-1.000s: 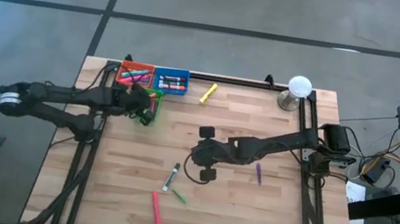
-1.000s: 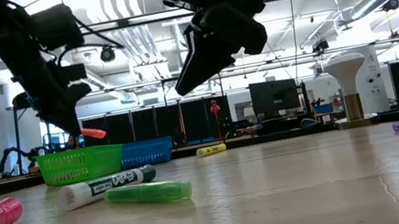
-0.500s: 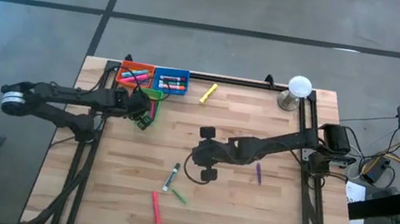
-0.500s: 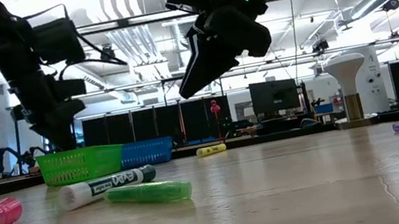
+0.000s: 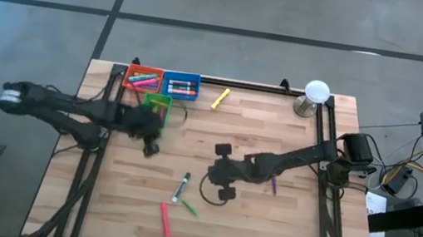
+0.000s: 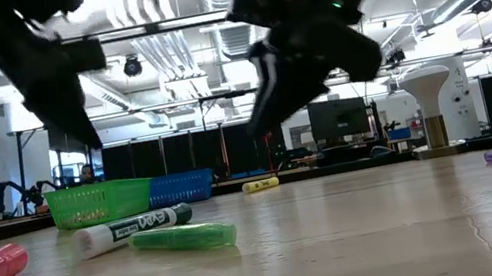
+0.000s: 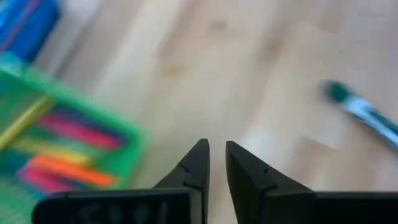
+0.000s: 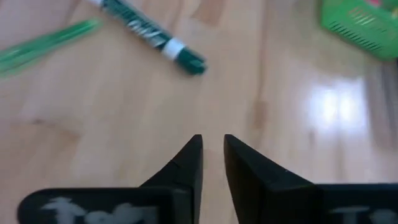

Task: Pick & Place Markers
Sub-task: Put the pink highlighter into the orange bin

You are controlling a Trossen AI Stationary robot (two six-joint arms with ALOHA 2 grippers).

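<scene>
Four markers lie loose near the middle of the wooden table (image 5: 280, 221): a white-barrelled marker (image 5: 182, 188) with a green cap, a thin green marker (image 5: 189, 208) just beside its lower end, a pink marker (image 5: 165, 219) a little farther from the green bin (image 5: 157, 104), and a purple marker (image 5: 273, 183) well off to the right of them; none has moved over the last second. A yellow marker (image 5: 220, 99) rests near the blue bin (image 5: 181, 86), and more markers fill the red bin (image 5: 142, 80), the blue bin and the green bin. The orange marker that hung over the green bin a second ago is gone from the left claw (image 5: 150, 142), and orange and pink markers now show inside that bin in the left wrist view. That claw has pulled back from over the bin toward the loose markers; its fingers (image 7: 194, 167) stand almost together with a thin gap, holding nothing. The right claw (image 5: 224, 172) has shifted slightly away from the green bin and now hangs just right of the white-barrelled marker, its fingers (image 8: 189, 160) likewise nearly closed on nothing. A white-topped stand (image 5: 314, 95) sits at the far right corner.
</scene>
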